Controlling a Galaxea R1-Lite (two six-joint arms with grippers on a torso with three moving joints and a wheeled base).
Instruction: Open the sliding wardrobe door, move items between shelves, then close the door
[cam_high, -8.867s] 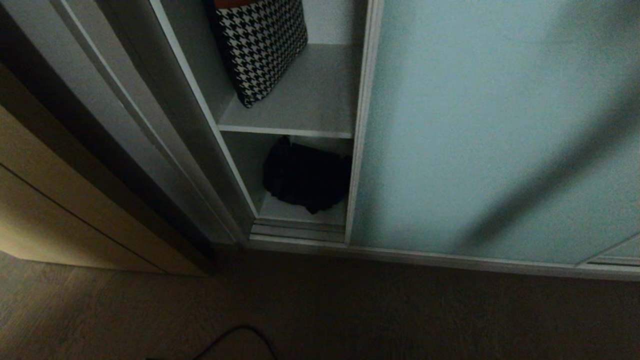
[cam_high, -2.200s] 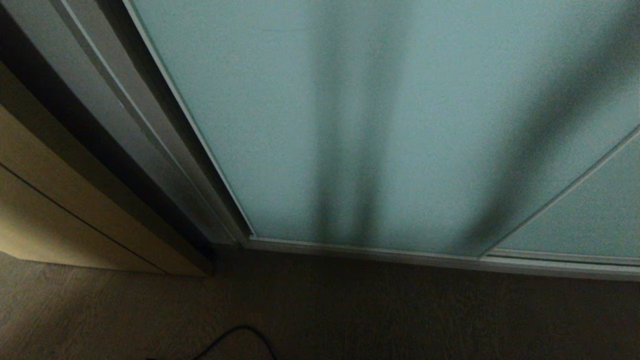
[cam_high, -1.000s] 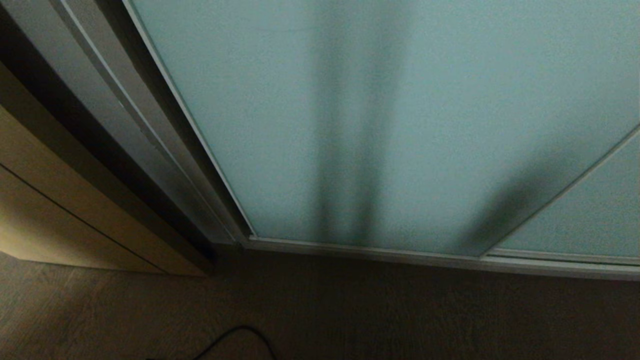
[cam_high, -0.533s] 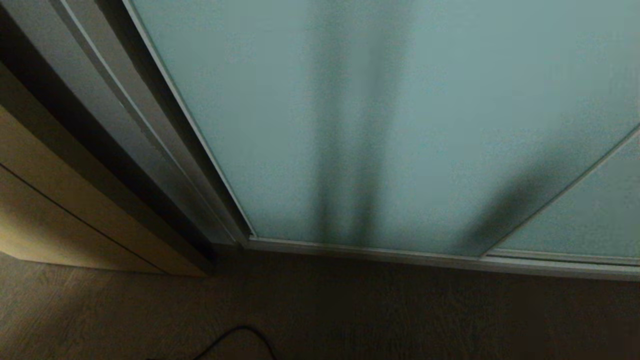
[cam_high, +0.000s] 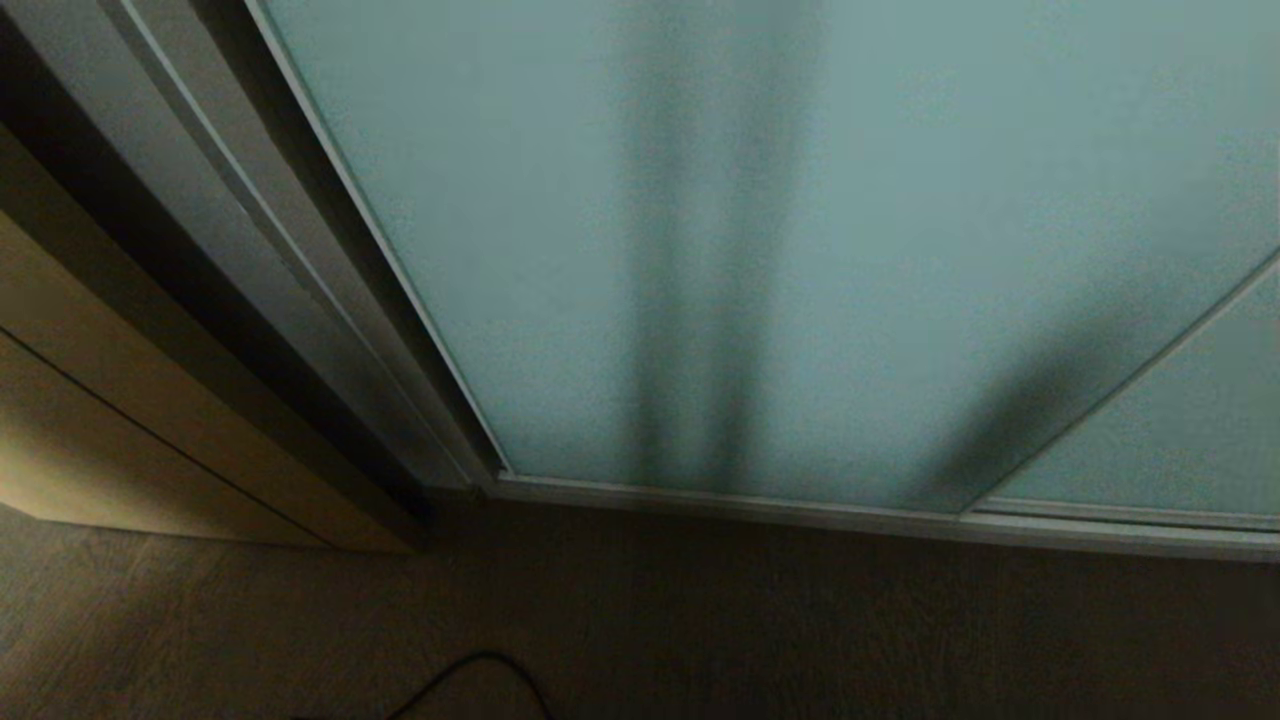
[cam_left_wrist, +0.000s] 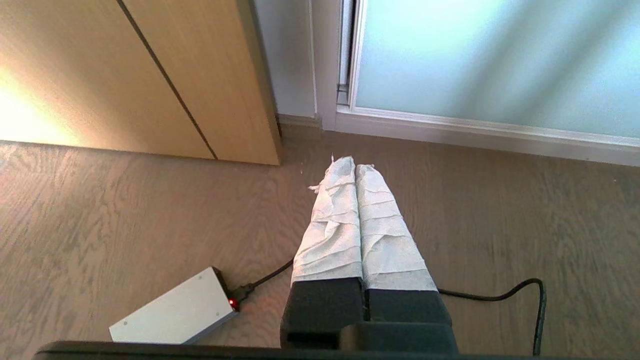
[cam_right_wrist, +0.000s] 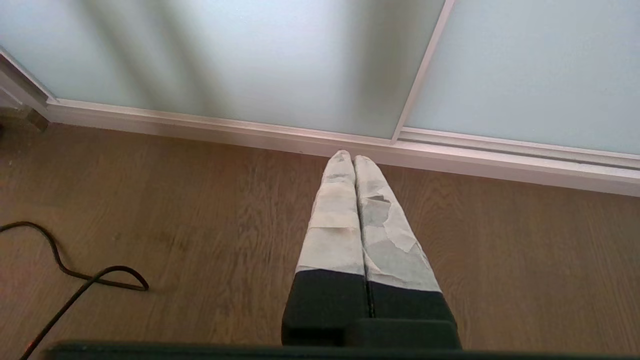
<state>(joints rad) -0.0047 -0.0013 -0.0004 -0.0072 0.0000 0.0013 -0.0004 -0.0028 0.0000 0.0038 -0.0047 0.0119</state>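
The sliding wardrobe door (cam_high: 800, 250), frosted pale teal glass in a slim silver frame, stands shut across the whole opening. It also fills the far side of the left wrist view (cam_left_wrist: 500, 60) and the right wrist view (cam_right_wrist: 225, 55). The items and the shelves are hidden behind it. Neither arm shows in the head view. My left gripper (cam_left_wrist: 355, 167) hangs shut over the wooden floor, near the door's bottom rail, holding nothing. My right gripper (cam_right_wrist: 349, 157) is shut too, its taped fingertips close to the rail (cam_right_wrist: 300, 142) below the glass, with nothing in it.
A beige wooden cabinet (cam_high: 120, 430) stands left of the wardrobe frame and shows again (cam_left_wrist: 150, 75) in the left wrist view. On the floor lie a small white box (cam_left_wrist: 175, 315) with a red light and black cable (cam_left_wrist: 520, 295). A cable (cam_right_wrist: 75, 285) loops in the right wrist view.
Several seconds ago the door stood partly open, showing shelves with a black bundle and a houndstooth cushion; it is now shut. Over the last second nothing has visibly moved.
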